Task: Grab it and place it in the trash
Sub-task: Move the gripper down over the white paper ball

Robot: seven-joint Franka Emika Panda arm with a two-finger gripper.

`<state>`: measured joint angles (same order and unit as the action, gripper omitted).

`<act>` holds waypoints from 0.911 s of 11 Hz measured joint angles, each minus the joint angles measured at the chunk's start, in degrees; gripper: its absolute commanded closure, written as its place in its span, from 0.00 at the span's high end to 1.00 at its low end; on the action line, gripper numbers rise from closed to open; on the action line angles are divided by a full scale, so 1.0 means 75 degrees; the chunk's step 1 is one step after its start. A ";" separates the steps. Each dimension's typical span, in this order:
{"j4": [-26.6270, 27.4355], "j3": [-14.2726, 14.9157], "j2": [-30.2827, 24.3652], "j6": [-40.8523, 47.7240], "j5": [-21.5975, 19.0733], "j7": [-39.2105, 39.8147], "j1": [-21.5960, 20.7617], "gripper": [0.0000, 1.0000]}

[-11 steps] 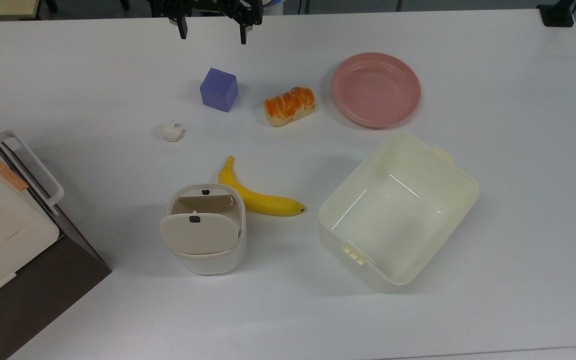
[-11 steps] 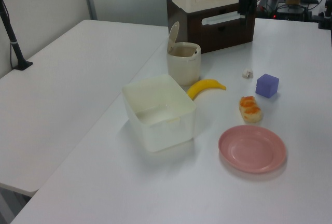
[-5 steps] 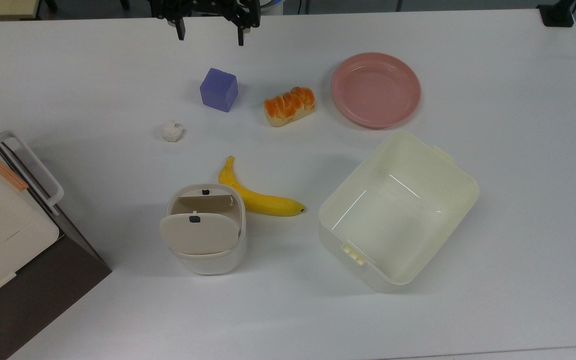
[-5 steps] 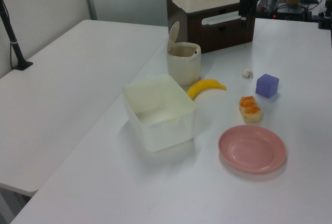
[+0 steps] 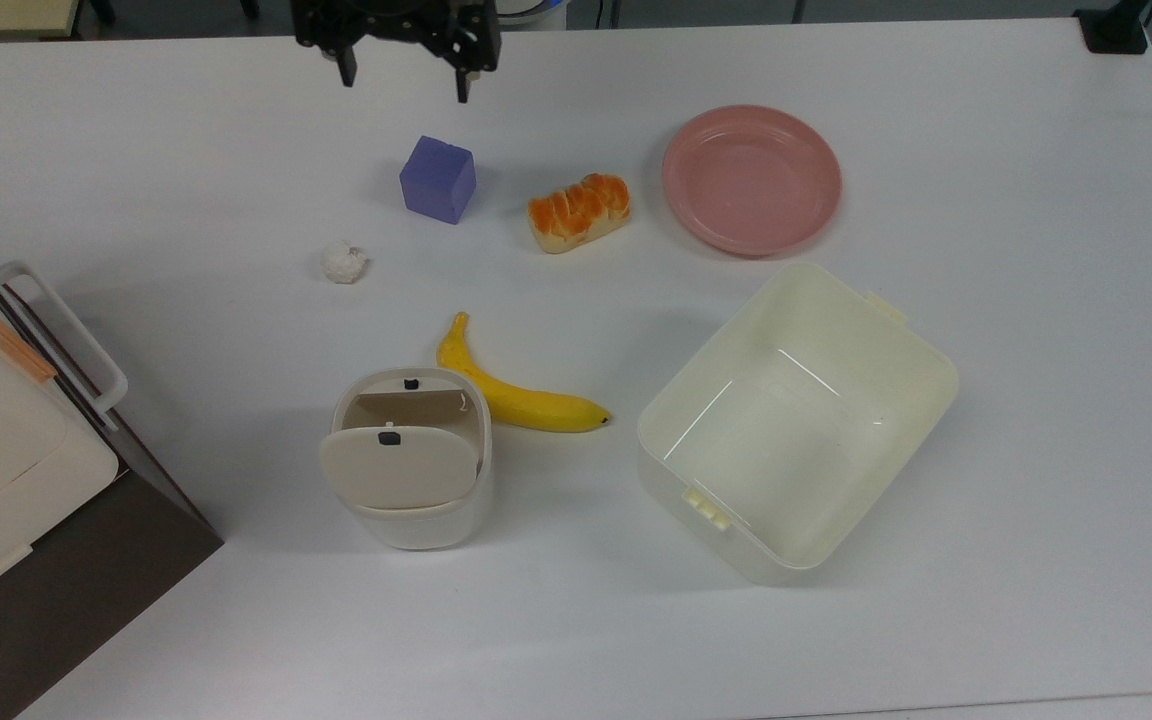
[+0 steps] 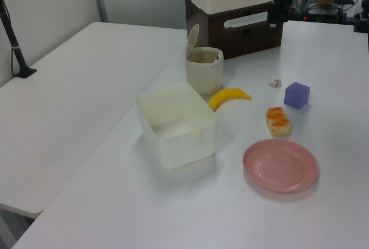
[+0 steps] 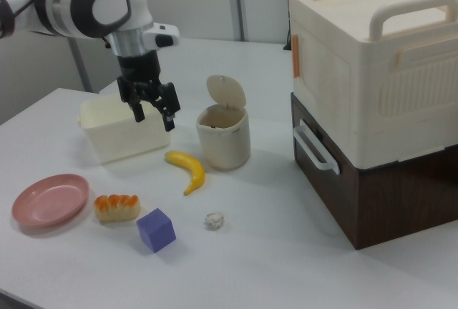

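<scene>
In the top view, the trash [image 5: 406, 470] stood nearest with its lid tipped up; the wad [image 5: 343, 262] lay beyond on bare tabletop [image 5: 186, 200], apart from the purple cube [image 5: 437, 178]. My gripper [image 5: 403, 88] hung past them, fingers apart, empty.

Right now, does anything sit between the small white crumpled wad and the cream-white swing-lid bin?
Nothing visible does. The white crumpled wad lies alone on bare table; the cream-white bin has its flap tipped open. The yellow banana lies beside the bin, off that path.
</scene>
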<state>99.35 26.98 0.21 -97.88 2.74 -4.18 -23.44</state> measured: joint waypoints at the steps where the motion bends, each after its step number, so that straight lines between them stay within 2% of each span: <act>1: 0.0085 0.0174 0.0013 -0.0067 -0.0035 -0.0015 0.0003 1.00; 5: 0.0650 0.0767 0.0177 -0.0455 -0.0071 -0.0078 0.0013 1.00; 10: 0.0960 0.0944 0.1331 -0.1467 -0.0071 -0.0078 0.0114 1.00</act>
<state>106.56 34.06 10.19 -108.89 2.21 -4.76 -22.59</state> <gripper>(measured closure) 0.000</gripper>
